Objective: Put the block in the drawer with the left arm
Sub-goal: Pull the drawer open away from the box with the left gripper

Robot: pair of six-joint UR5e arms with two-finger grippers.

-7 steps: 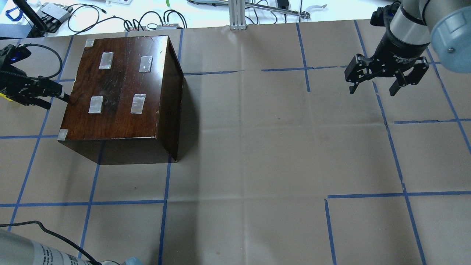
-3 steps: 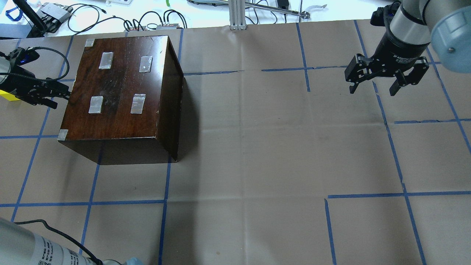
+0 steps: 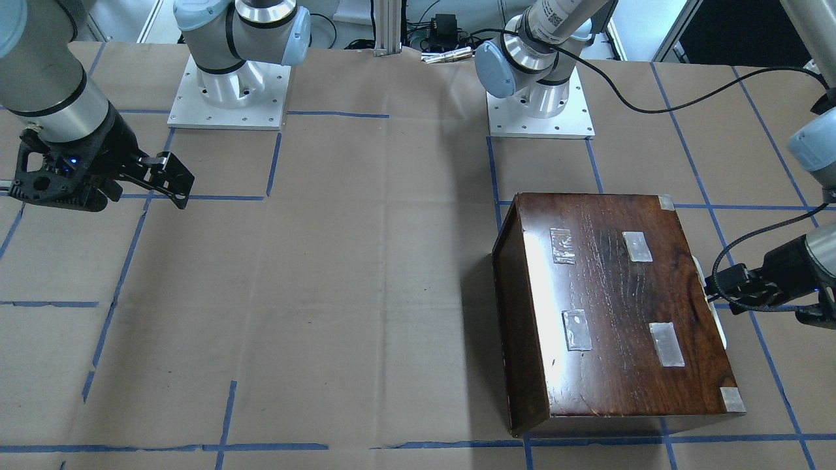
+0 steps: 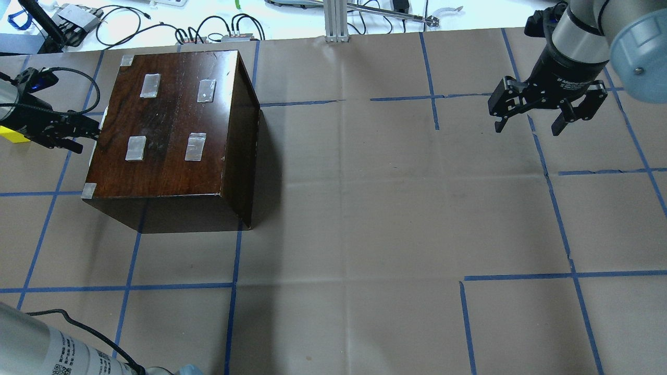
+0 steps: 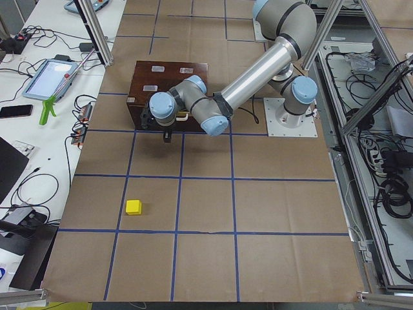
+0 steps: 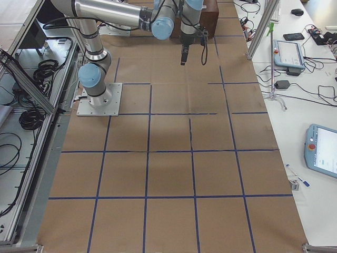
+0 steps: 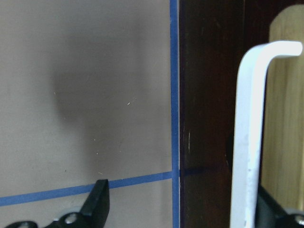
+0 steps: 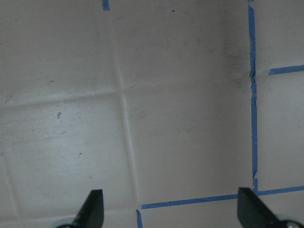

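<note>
Left wrist-mounted view shows the left gripper (image 4: 87,138) open and empty astride the white handle (image 7: 247,142) of the drawer (image 7: 285,118), so close squarely and pull straight; the block (image 4: 10,136) lies on the table (image 4: 365,208) behind it, right gripper (image 4: 527,125) open and idle

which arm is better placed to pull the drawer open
Left. The left end effector sits at the box's drawer front, with the white handle between its fingers. The right end effector hangs open far across the table.
</note>
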